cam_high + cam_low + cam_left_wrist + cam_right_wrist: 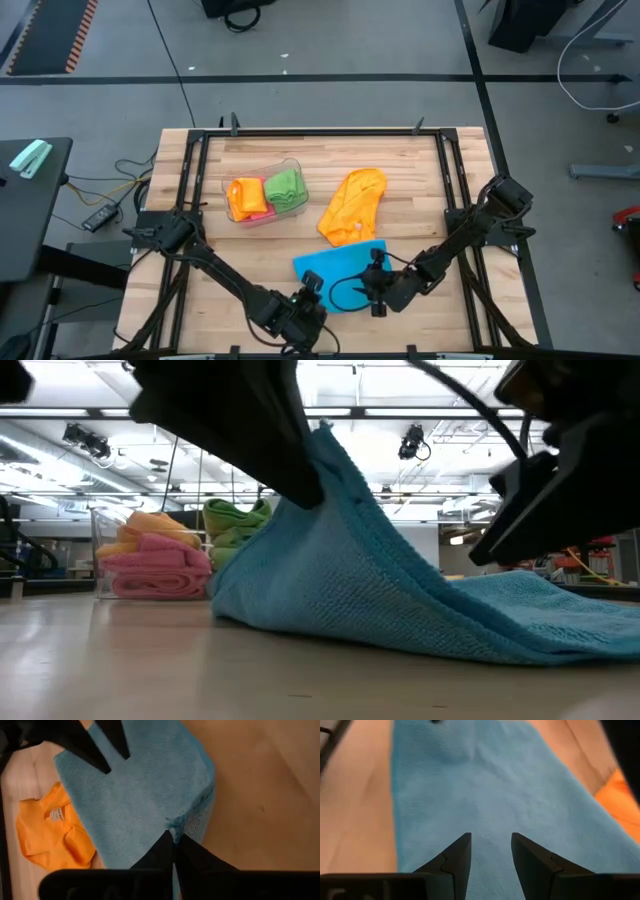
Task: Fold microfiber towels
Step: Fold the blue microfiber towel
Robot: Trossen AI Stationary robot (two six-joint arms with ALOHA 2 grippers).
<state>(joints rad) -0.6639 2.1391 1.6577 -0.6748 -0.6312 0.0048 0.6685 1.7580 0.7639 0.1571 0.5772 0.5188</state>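
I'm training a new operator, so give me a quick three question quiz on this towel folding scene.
1. True or false: the left gripper is shut on the blue towel.
2. Which cloth lies loose beside the tub: A pink, B orange towel, C green?
3. Fill in: the right gripper hovers over the blue towel with its jaws ____.

Key: 1 true. 2 B. 3 open.
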